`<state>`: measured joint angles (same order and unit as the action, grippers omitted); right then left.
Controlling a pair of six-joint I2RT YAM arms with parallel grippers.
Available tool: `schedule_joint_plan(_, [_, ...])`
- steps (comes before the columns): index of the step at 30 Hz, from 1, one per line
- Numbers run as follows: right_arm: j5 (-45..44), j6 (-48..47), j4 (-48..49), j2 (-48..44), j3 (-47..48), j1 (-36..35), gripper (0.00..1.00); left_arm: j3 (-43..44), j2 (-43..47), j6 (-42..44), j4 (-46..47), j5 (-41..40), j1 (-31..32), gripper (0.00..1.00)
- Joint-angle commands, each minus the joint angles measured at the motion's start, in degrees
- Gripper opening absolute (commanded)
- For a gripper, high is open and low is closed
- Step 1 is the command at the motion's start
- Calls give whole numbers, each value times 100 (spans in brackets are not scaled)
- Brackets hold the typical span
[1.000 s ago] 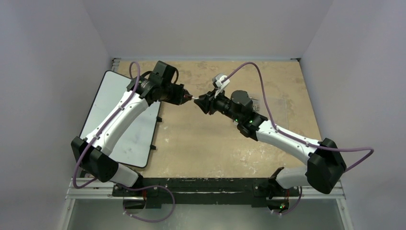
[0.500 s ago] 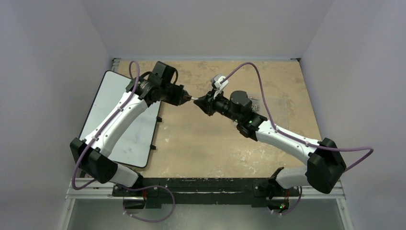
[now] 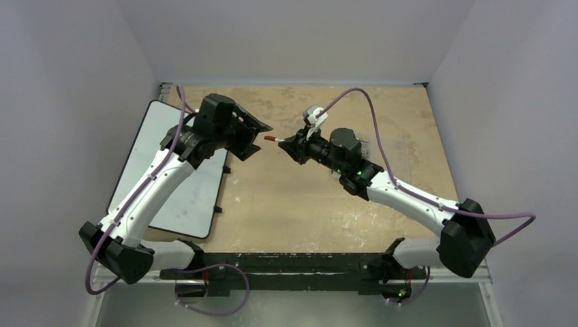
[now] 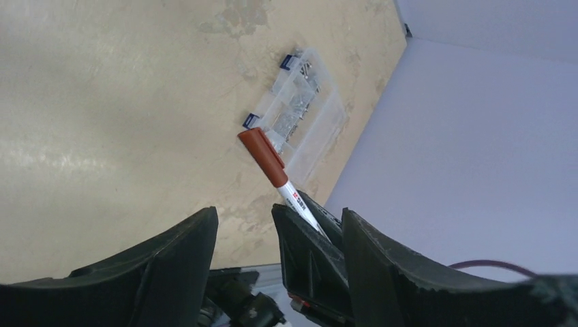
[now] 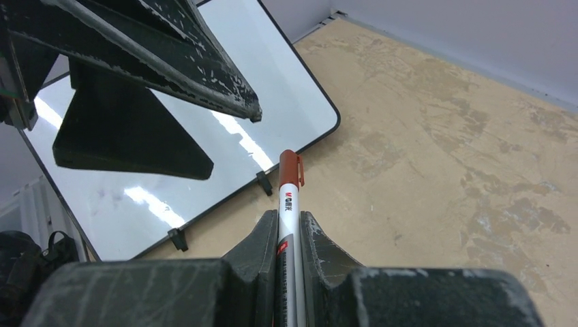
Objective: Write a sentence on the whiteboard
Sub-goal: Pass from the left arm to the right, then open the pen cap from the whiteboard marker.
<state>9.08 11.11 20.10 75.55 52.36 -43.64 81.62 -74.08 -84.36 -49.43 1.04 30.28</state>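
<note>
Since the earlier frame the left gripper [image 3: 260, 139] has let go of the capped end of the marker [image 5: 289, 178], spread its jaws and drawn back slightly to the left, and the left arm's lower joint has swung out toward the near left corner. The left jaws now stand wide and empty, with the marker's red-brown cap pointing into the gap between them but touching neither finger. The left arm rises from that corner and reaches diagonally over the whiteboard [image 3: 196, 194], its wrist turned toward the middle of the table. The right gripper [image 3: 286, 142] is clamped on the white barrel of the marker, which juts out past its fingertips with the cap on. The right arm stretches from the near right corner up to the centre, held above the surface. The whiteboard lies flat on the left side of the table [image 3: 307, 204], its long edge angled a little, small black feet showing along the right rim. A clear compartment box [image 4: 303, 112] sits on the far right part of the table, near the wall. The tabletop is worn tan board with pale patches, closed in by plain grey-white walls [image 3: 293, 34].
</note>
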Motion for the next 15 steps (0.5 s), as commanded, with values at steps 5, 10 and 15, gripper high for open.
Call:
schedule_joint_plan(5, [127, 28, -597, -545, 467, 9, 0, -763, 969, 3208, 2198, 962, -391, 66])
schedule_joint_plan(10, [402, 289, -689, -786, 460, 9, 0, -782, 1416, 5175, 2423, 1520, -506, 66])
schedule_joint_plan(15, [459, 704, -951, -704, 834, 13, 0, -1198, 1595, 6781, 2661, 1937, -507, 66])
